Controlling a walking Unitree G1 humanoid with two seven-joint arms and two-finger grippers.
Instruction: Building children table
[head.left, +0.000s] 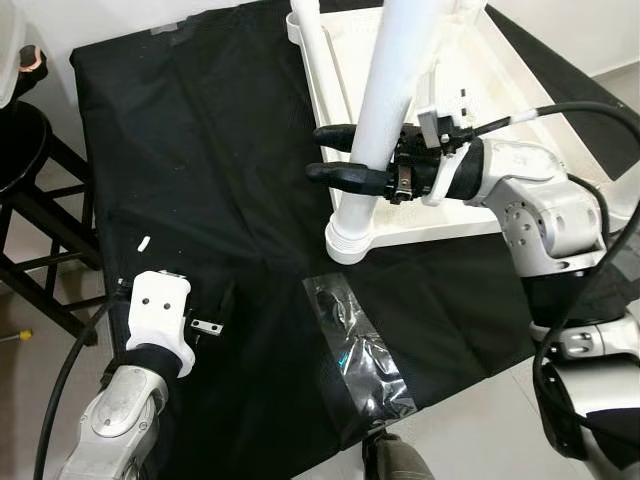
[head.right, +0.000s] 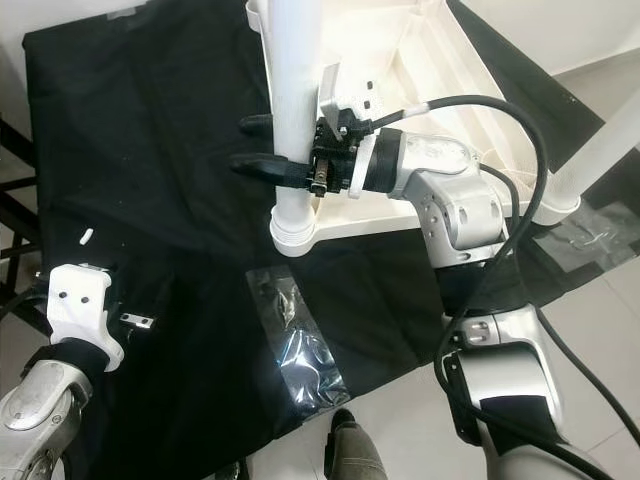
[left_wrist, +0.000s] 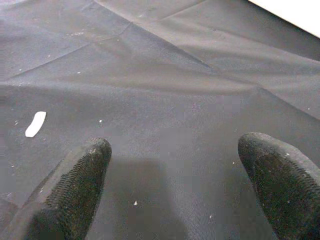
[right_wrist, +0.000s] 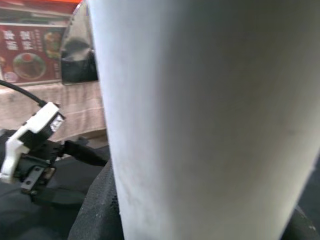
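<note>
The white children's table (head.left: 440, 228) lies upside down on a black cloth (head.left: 200, 150), with its legs pointing up. My right gripper (head.left: 318, 153) reaches in from the right and is shut on the near-left table leg (head.left: 388, 110), one black finger on each side, a little above the leg's round socket (head.left: 350, 238). In the right wrist view the leg (right_wrist: 200, 120) stands very close. My left arm (head.left: 158, 320) is low at the near left. Its gripper (left_wrist: 175, 170) is open just above bare cloth, with a small white scrap (left_wrist: 35, 124) nearby.
A dark stool (head.left: 25, 150) stands off the cloth's left edge. A clear plastic bag (head.left: 355, 345) lies on the cloth near its front edge. Other table legs (head.left: 315, 50) (head.right: 600, 150) stand upright. Pale floor shows at the front right.
</note>
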